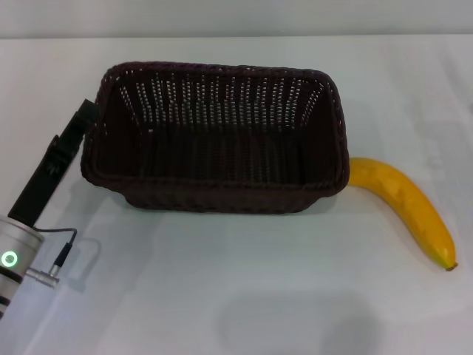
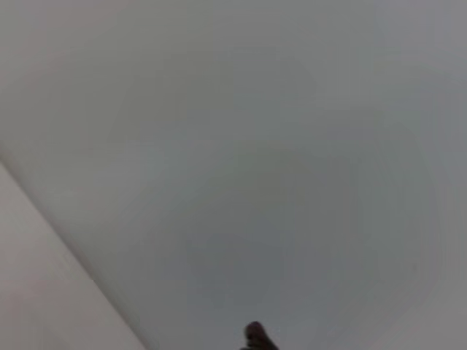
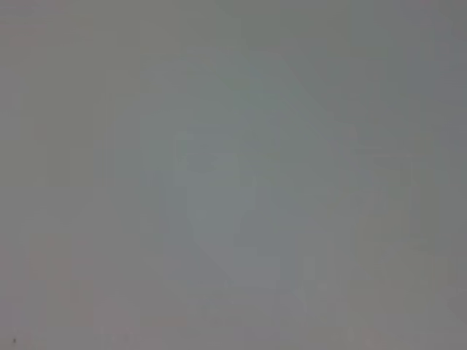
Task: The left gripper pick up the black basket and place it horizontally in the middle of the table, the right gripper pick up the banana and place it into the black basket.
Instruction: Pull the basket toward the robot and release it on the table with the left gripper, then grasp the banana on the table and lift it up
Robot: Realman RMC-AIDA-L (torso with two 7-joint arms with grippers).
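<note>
The black basket stands upright on the white table, its long side across the head view, near the middle. It holds nothing. My left gripper reaches up from the lower left and its tip meets the basket's left rim. The banana lies on the table just right of the basket, one end close to the basket's right front corner. My right gripper is out of view. The left wrist view shows only a pale surface and a small dark tip. The right wrist view shows plain grey.
The left arm's silver wrist with a green ring light and a thin cable sits at the lower left. The table's far edge runs behind the basket.
</note>
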